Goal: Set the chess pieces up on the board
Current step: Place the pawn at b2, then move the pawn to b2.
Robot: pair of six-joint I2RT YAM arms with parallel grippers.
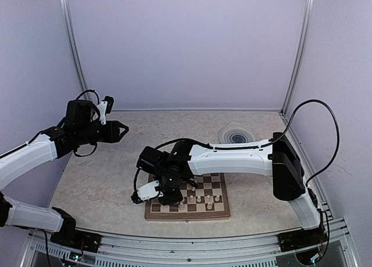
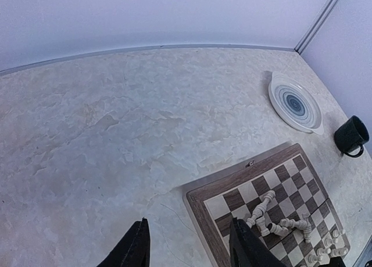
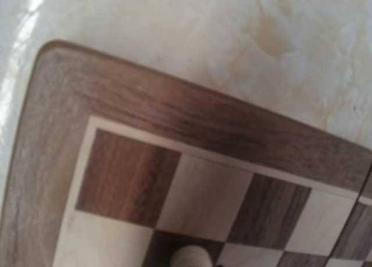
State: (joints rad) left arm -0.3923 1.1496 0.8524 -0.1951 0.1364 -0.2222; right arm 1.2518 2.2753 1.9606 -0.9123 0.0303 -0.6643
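Observation:
The board (image 1: 152, 212) lies at the table's near middle. Several pale chess pieces (image 1: 200, 198) stand on its near rows. In the left wrist view some pieces (image 2: 263, 205) lie tipped over near the board's (image 2: 216, 188) middle. My right gripper (image 1: 170, 192) hangs low over the board's left part. Its fingers are hidden in the top view and out of frame in the right wrist view. That view shows a corner of the board (image 3: 174, 118) from close up and the rounded top of one piece (image 3: 190, 257) at the bottom edge. My left gripper (image 1: 119, 131) hovers open and empty over the table, its fingers (image 2: 135, 249) well apart.
A round grey-ringed plate (image 1: 237, 133) sits at the back right, also in the left wrist view as the plate (image 2: 294, 103). A dark mug (image 2: 351, 136) stands near it. Walls close the table at the back and on both sides.

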